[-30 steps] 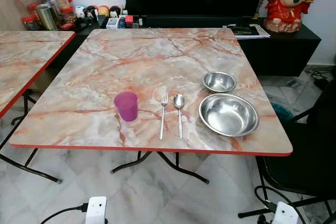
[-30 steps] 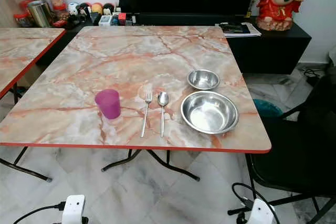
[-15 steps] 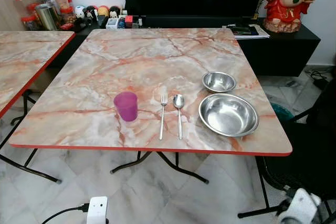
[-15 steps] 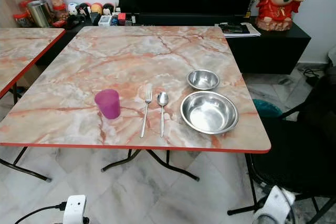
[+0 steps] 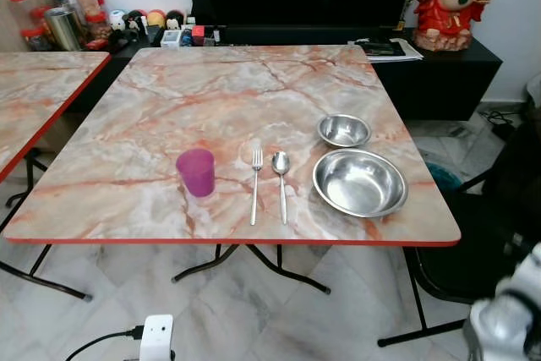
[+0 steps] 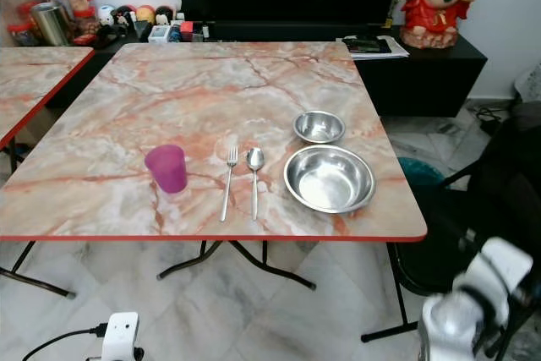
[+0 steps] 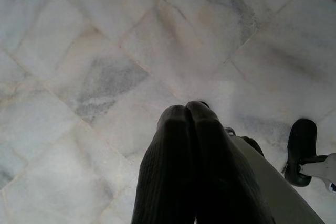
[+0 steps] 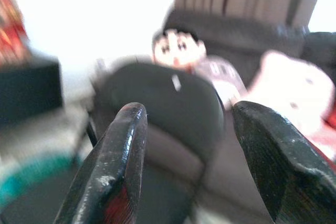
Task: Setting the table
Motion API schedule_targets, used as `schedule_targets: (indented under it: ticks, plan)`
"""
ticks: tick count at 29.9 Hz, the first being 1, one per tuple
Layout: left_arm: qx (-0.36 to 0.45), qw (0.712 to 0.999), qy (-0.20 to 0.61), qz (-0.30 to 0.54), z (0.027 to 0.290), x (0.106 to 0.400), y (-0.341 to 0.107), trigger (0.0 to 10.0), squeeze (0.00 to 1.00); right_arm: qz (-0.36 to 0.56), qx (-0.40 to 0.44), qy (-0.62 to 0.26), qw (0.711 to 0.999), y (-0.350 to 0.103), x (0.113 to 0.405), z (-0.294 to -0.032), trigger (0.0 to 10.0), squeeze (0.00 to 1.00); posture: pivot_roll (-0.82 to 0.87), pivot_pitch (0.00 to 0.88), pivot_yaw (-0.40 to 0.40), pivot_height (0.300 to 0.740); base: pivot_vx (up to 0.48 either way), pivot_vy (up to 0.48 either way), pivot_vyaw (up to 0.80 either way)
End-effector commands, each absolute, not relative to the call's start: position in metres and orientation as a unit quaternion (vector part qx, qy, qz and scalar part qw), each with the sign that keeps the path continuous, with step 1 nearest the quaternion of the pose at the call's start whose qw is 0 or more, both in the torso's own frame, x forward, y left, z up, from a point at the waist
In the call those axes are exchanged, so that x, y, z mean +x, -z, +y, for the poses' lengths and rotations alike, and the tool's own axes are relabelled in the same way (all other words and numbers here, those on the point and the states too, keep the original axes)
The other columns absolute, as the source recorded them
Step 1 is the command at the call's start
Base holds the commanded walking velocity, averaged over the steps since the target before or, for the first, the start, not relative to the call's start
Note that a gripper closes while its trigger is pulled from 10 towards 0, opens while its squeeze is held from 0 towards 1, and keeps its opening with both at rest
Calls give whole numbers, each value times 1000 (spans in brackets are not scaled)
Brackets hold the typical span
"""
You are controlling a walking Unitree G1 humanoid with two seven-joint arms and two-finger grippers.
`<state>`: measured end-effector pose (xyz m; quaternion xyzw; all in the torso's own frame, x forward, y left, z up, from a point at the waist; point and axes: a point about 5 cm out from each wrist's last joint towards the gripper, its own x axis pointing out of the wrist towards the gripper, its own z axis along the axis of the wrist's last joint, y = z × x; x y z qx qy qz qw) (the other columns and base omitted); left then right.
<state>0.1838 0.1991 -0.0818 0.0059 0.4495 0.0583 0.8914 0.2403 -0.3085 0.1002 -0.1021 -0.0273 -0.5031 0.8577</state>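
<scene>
Surface: marble-patterned square table with a red edge (image 5: pixel 211 99), mid-frame in the eye views.
Setting: purple plastic cup (image 5: pixel 196 172) lower left of centre; steel fork (image 5: pixel 255 185) and steel spoon (image 5: pixel 281 182) just beside each other; large steel bowl (image 5: pixel 359 183) to their right, small steel bowl (image 5: pixel 343 130) just behind it.
Left gripper (image 7: pixel 188 113): fingers pressed together, above pale marble floor tiles (image 7: pixel 105 77).
Right gripper (image 8: pixel 186 150): fingers spread, empty, blurred; arm at lower right of the eye views.

The left gripper (image 7: pixel 191 111) has two matte black, ribbed, rounded fingers. The right gripper (image 8: pixel 189 124) has glossy black fingers (image 8: pixel 118 166) with scuffs. The right arm (image 6: pixel 473 306) is silver-white with black cables.
</scene>
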Motion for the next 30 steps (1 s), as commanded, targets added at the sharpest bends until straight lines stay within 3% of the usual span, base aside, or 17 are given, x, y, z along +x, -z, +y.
schedule_targets:
  ticks: [1,3,9,12,15,22,30]
  plan:
    - [10,890,-60,453,203,182,82,10000,0,-12,-103,499,860,-96,238,-305,10000,0,-78,0,-1,740,0,0,0]
    - [9,888,-61,455,205,180,83,10000,0,-43,-10,403,914,-144,300,-295,10000,0,-90,0,9,740,0,0,0]
    - [9,887,-65,457,206,180,83,10000,0,-30,73,301,950,-173,341,-281,10000,0,-80,0,3,740,0,0,0]
    - [9,887,-65,457,206,179,83,10000,0,-26,80,298,951,-173,343,-281,10000,0,-80,0,3,740,0,0,0]
    - [9,885,-68,461,206,178,84,10000,0,17,156,266,951,-170,353,-279,10000,0,-74,0,6,740,0,0,0]
    - [10,881,-66,468,205,175,85,10000,0,80,235,211,945,-160,361,-270,10000,0,-74,2,13,740,0,0,0]
    - [7,879,-64,472,205,174,86,10000,0,138,266,161,941,-145,369,-260,10000,0,-66,0,9,740,0,0,0]
